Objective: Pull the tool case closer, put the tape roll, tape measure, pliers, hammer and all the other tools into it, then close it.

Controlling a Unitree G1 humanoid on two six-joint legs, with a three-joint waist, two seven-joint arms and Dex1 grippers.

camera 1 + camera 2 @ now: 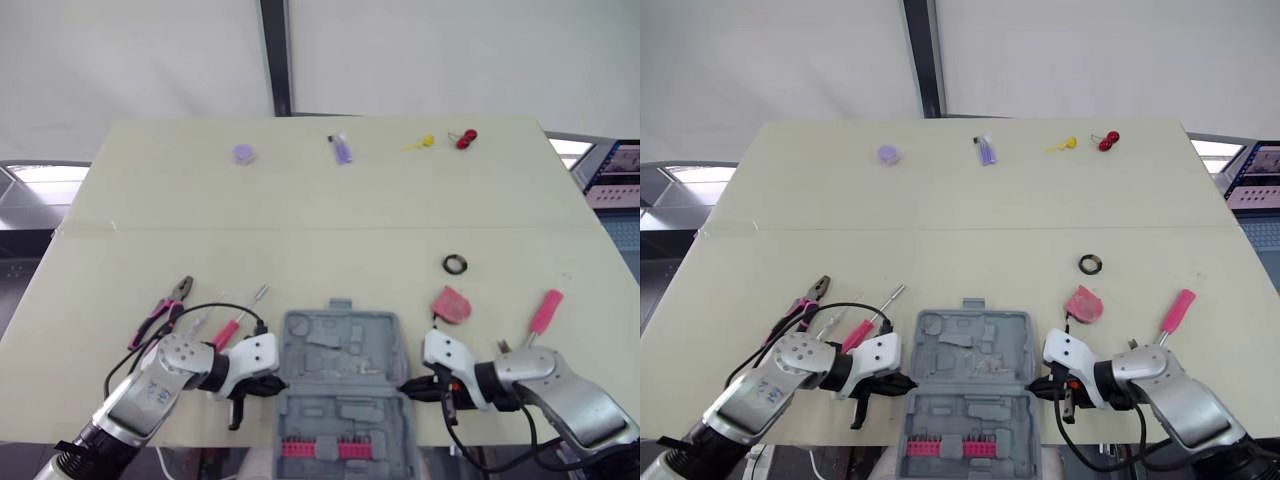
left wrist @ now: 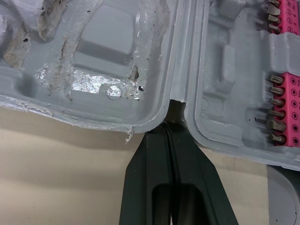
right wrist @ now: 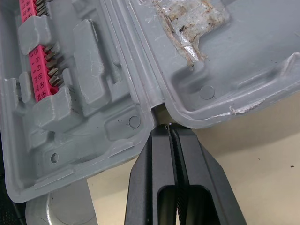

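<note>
Left and right wrist views: left gripper, right gripper jaws closed at tool case hinge; if I pull, it tips off counter.

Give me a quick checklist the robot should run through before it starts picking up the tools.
1. Tool case open: ok, both halves lie flat.
2. Case near enough: ok, it sits at the table's near edge, between the arms.
3. Left gripper free to grasp: not ok, fingers shut, tips at the case's hinge notch.
4. Right gripper free: not ok, shut at the opposite notch.
5. Tools located: ok, pliers lie left; tape roll and tape measure right.
6. Pockets free: ok, apart from the pink bit rack.
</note>
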